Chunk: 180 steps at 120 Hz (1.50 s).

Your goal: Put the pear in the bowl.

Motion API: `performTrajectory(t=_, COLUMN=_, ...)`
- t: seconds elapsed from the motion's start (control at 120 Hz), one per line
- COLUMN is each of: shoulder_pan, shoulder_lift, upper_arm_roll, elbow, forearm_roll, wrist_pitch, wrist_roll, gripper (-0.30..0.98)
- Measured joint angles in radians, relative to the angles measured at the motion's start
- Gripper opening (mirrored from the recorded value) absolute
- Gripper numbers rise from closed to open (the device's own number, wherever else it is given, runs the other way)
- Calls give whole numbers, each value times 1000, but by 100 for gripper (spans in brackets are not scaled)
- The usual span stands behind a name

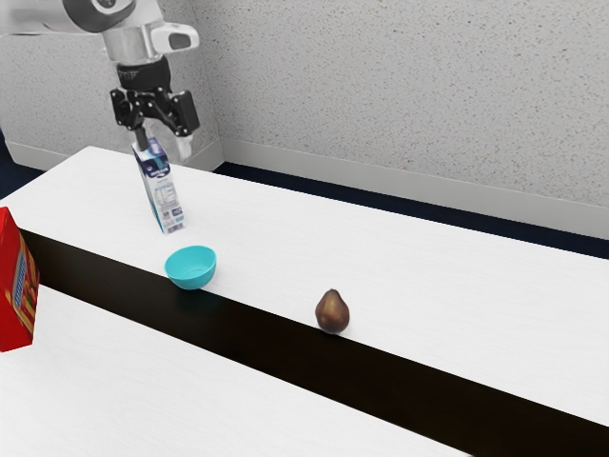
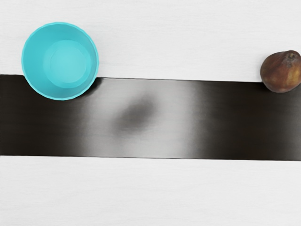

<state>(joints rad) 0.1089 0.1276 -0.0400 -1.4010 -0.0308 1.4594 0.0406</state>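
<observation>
Speckled grey wall [image 1: 400,95] backs the white table [image 1: 428,276], where the pear [image 1: 332,312] sits between three and four o'clock from the turquoise bowl [image 1: 191,268] in the exterior view. Near the upright carton [image 1: 163,195], at eleven o'clock from the bowl, the raised fingers [image 1: 142,139] stand well apart, gripping nothing.

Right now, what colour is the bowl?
The bowl is turquoise, and it shows best in the wrist view.

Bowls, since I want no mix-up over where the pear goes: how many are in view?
1: the turquoise bowl, straddling one edge of the dark stripe, apart from the pear.
</observation>
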Motion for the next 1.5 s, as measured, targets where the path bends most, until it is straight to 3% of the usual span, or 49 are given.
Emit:
performTrajectory(t=0.158, shoulder_pan=-21, shoulder_lift=-4, upper_arm_roll=2, elbow=-66, forearm_roll=3, wrist_pitch=73, wrist_roll=0, gripper=67)
performTrajectory(t=0.45, shoulder_pan=-296, shoulder_lift=42, upper_arm_roll=23, elbow=-379, forearm_roll=5, wrist_pitch=355, wrist_roll=-135, gripper=67)
performTrajectory(t=0.75, shoulder_pan=-449, shoulder_lift=216, upper_arm_roll=24, elbow=-399, forearm_roll=5, wrist_pitch=627, wrist_roll=-338, gripper=67)
performTrajectory(t=1.033, shoulder_pan=-466, shoulder_lift=307, upper_arm_roll=96, elbow=-401, forearm_roll=43, wrist_pitch=890, wrist_roll=-466, gripper=67)
performTrajectory(t=1.5, shoulder_pan=-465, shoulder_lift=386, upper_arm_roll=102, elbow=-402, forearm_roll=48, wrist_pitch=979, wrist_roll=-562, gripper=66)
